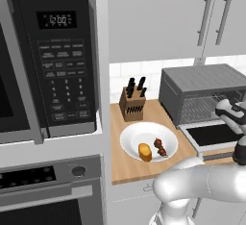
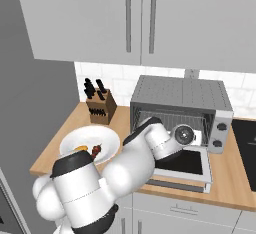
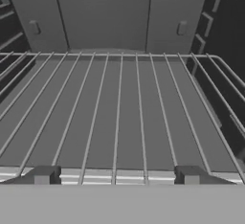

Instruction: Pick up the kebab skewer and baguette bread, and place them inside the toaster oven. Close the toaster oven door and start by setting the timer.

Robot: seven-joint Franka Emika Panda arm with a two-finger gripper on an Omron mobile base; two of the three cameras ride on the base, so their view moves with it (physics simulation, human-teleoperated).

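Note:
The kebab skewer [image 1: 161, 147] and the golden-orange baguette bread [image 1: 145, 152] lie side by side on a white plate [image 1: 132, 140] left of the toaster oven [image 1: 202, 87]. The toaster oven door [image 1: 216, 135] hangs dropped open, glass facing up. My hand hovers over that door, in front of the oven mouth [image 2: 172, 115]. In the hand view my gripper [image 3: 116, 176] is open with nothing between its fingertips [image 3: 41, 175], looking along the bare wire rack [image 3: 124, 113] toward the oven's back wall. My arm partly hides the baguette bread [image 2: 80, 149] and the skewer [image 2: 96, 150].
A knife block [image 1: 132, 101] stands behind the plate against the tiled wall. A black keypad microwave [image 1: 53, 60] and a built-in wall oven [image 1: 48, 190] sit to the left of the counter. Upper cabinets [image 2: 140, 18] hang above. The oven's knobs [image 2: 220, 128] are on its right.

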